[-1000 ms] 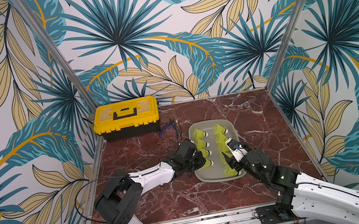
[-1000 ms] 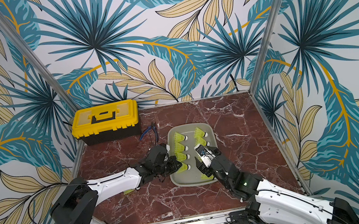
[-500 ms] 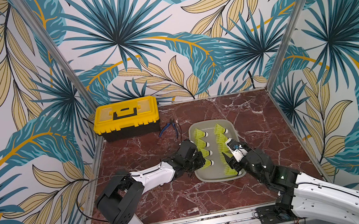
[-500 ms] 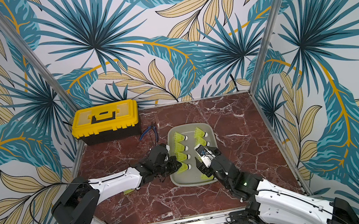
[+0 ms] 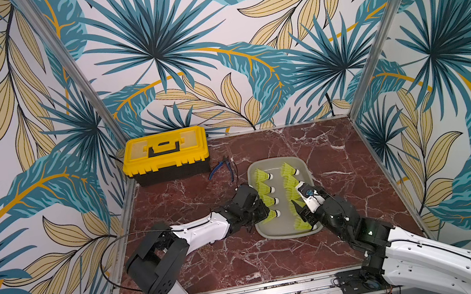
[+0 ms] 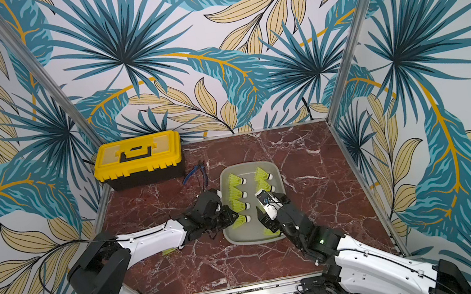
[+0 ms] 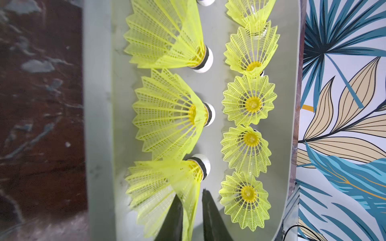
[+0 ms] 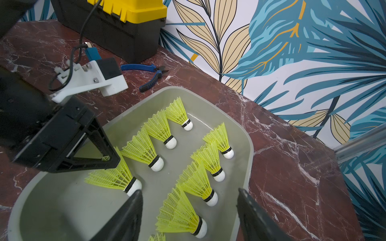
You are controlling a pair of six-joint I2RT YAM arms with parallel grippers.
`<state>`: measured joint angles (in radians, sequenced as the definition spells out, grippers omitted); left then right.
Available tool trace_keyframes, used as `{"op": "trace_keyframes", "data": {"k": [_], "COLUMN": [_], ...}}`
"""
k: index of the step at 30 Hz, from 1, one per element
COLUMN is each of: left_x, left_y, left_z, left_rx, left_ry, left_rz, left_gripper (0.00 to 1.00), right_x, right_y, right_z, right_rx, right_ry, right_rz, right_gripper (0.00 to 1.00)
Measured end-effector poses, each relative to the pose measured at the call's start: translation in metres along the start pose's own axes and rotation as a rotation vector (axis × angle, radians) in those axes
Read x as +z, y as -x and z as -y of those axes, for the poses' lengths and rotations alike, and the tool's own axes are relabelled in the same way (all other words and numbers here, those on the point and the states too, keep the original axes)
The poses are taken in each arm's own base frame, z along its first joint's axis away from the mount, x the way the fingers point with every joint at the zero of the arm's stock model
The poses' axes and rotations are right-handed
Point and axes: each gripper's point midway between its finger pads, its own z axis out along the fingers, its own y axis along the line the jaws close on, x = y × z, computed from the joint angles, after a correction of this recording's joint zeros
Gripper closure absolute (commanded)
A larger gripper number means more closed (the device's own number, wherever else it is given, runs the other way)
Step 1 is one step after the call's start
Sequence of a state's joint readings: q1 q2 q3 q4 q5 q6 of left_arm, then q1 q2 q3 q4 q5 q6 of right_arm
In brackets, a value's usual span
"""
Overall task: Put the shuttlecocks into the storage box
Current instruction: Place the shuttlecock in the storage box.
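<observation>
Over the storage box, right jaws gape; left jaws (bases cropped) straddle a shuttlecock, grip unclear.

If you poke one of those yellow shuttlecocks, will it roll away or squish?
The shuttlecocks probably feel very light: the skirts are thin open mesh. Pushed, one would likely roll in a curve, being cone-shaped. The mesh may bend if squeezed.
</observation>
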<state>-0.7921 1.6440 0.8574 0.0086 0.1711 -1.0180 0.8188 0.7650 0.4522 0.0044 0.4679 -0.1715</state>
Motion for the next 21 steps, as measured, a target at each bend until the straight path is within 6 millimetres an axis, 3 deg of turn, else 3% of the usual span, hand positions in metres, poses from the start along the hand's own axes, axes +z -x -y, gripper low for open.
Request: {"op": "trace_keyframes", "data": {"k": [12,21], "left_x": [-0.01,-0.049], "left_y": [0.003,0.02], "left_z": [-0.008,0.005], "left_rx": [0.018,0.074], "left_ry": [0.054,0.054], "left_rz": [0.024,0.123], "left_gripper": [0.69,0.56], "right_x": [0.0,0.0], "right_y": [0.0,-0.001], "right_z": [0.001,0.001], "right_rx": [-0.001,-0.001], "right_ry": [-0.003,-0.003], "right_rz": [-0.002,-0.003], "right_gripper": [0.28,0.28]}}
